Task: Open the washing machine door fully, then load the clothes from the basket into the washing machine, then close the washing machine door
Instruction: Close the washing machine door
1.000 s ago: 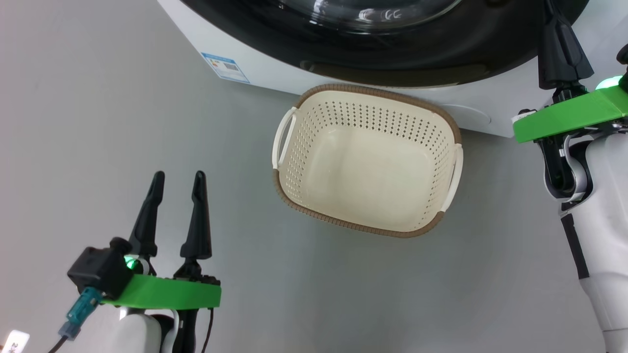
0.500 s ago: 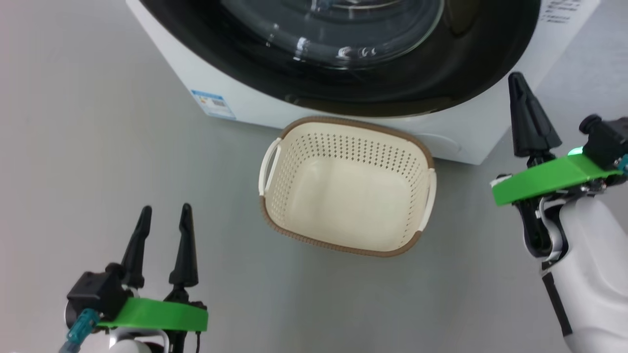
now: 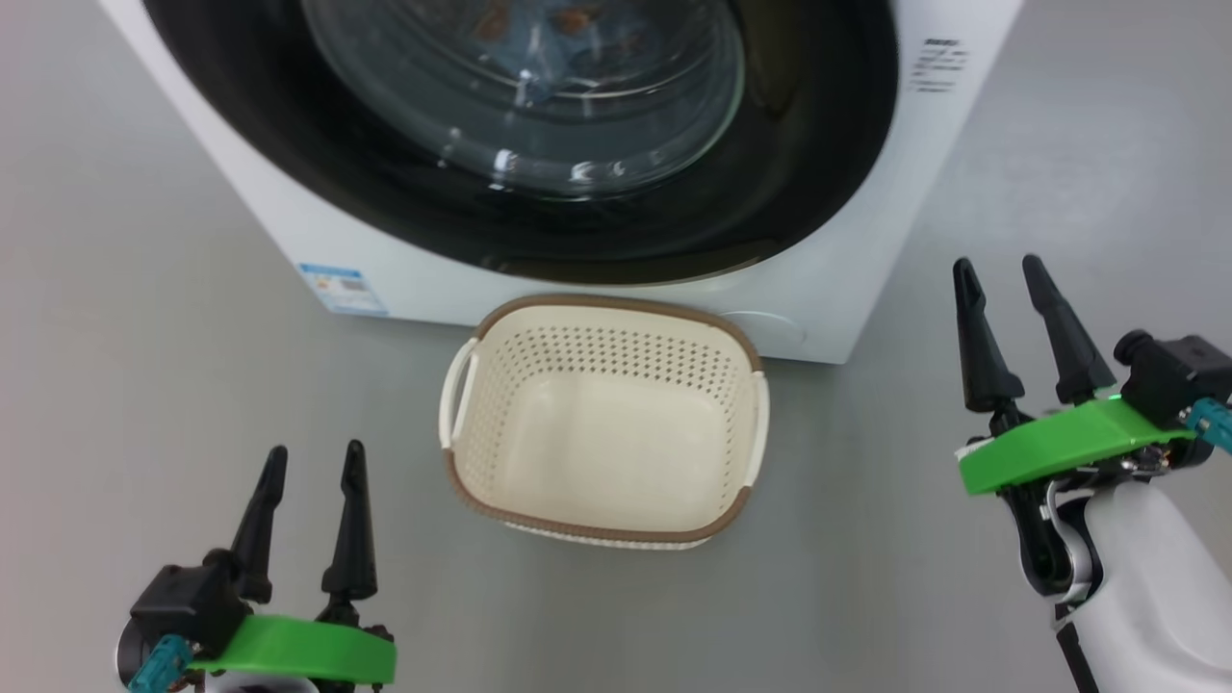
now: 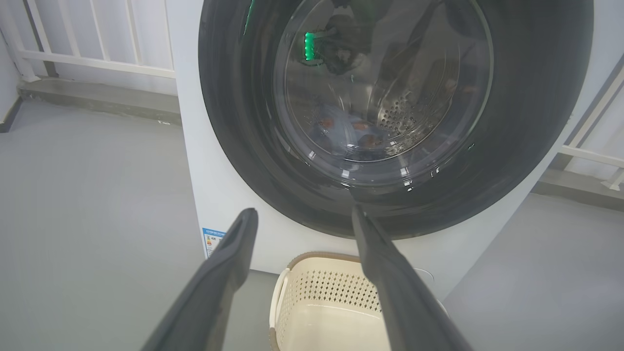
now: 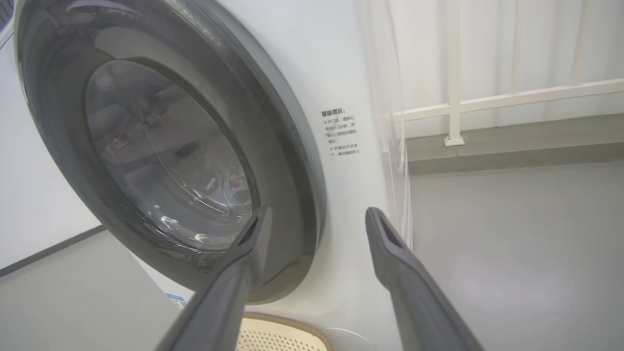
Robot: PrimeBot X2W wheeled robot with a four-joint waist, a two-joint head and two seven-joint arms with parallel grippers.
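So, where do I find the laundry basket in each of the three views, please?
Head view: the basket is at the centre, just below the washing machine door.
Left wrist view: bottom centre, cut off by the bottom edge.
Right wrist view: its rim and a strip of its wall, near the middle of the bottom edge.
Shared landmark: the door, above the basket in every view.

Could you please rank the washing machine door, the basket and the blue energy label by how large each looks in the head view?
1. washing machine door: largest, even though the frame cuts off its top.
2. basket: clearly smaller than the door.
3. blue energy label: by far the smallest.
No two look close enough to be in doubt.
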